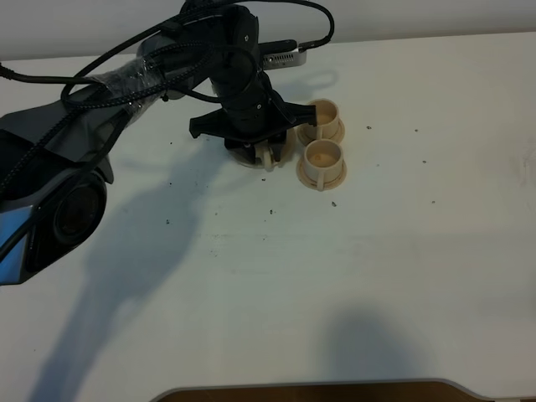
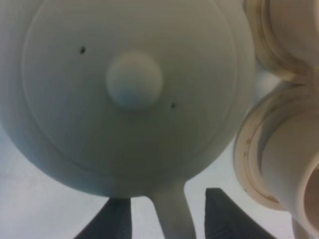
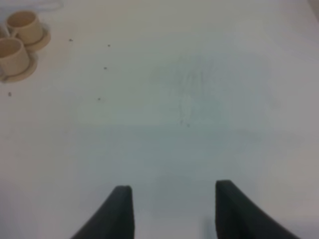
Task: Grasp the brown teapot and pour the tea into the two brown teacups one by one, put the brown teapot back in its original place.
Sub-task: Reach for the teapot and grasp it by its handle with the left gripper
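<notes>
The brown teapot [image 2: 133,79] fills the left wrist view from above, knobbed lid toward the camera. Its loop handle [image 2: 172,216] runs between the two dark fingers of my left gripper [image 2: 167,196], with a thin gap on each side, so the gripper is open around the handle. In the exterior view the left gripper [image 1: 251,151] covers the pot; only a pale bit of handle [image 1: 270,157] shows. The two brown teacups [image 1: 321,120] [image 1: 322,161] stand on small saucers just right of it. The original place is hidden under the pot. My right gripper [image 3: 172,214] is open over bare table.
The teacups [image 2: 279,149] crowd close against the pot's belly. Small dark specks dot the white table [image 1: 335,276]. The left arm's cables [image 1: 109,79] trail to the back left. A wooden edge [image 1: 301,392] shows at the table's front.
</notes>
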`<state>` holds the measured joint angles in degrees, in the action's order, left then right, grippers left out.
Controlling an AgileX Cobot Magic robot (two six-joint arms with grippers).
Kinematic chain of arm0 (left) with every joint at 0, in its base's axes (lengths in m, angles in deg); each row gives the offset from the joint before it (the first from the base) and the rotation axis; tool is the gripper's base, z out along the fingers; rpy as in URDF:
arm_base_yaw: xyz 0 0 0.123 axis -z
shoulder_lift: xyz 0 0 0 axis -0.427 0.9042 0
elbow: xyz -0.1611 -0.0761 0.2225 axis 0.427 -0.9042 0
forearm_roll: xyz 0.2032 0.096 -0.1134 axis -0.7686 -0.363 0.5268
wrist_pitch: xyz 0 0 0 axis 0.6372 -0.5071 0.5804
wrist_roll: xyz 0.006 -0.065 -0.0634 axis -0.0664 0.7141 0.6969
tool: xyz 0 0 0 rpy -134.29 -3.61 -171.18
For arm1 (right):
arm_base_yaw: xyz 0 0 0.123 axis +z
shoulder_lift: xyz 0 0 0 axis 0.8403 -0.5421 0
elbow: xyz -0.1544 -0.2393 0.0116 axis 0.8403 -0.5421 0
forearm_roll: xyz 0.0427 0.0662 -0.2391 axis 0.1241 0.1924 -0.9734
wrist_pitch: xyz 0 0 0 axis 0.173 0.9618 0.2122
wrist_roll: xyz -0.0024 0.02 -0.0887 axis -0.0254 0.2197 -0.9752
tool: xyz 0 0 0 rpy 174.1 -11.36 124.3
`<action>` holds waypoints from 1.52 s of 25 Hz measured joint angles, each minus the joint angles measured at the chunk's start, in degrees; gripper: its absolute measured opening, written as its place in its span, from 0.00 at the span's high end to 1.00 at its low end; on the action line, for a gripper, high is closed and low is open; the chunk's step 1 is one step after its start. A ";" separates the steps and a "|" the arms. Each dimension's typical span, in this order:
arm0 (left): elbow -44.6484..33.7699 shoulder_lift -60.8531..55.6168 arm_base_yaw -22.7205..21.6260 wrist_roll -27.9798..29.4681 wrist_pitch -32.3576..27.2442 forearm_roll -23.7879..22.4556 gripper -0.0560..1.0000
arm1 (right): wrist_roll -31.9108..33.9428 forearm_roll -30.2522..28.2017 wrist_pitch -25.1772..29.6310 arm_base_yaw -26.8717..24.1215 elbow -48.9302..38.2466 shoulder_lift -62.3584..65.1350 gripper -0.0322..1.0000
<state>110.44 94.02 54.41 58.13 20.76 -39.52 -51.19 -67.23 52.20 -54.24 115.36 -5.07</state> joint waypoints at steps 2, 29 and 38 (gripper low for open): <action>0.00 0.00 0.00 0.00 -0.71 0.00 0.62 | -0.06 0.00 0.00 0.00 0.00 0.00 0.58; 0.05 -0.11 -1.52 -0.46 -7.71 -2.59 0.51 | -0.05 0.00 0.00 0.00 0.00 0.00 0.58; 0.02 -0.13 -1.64 -1.23 -7.71 -3.54 0.51 | 0.01 0.00 0.00 0.00 0.00 0.00 0.58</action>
<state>110.46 93.88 52.77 56.90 13.05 -43.06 -51.18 -67.23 52.20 -54.24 115.36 -5.07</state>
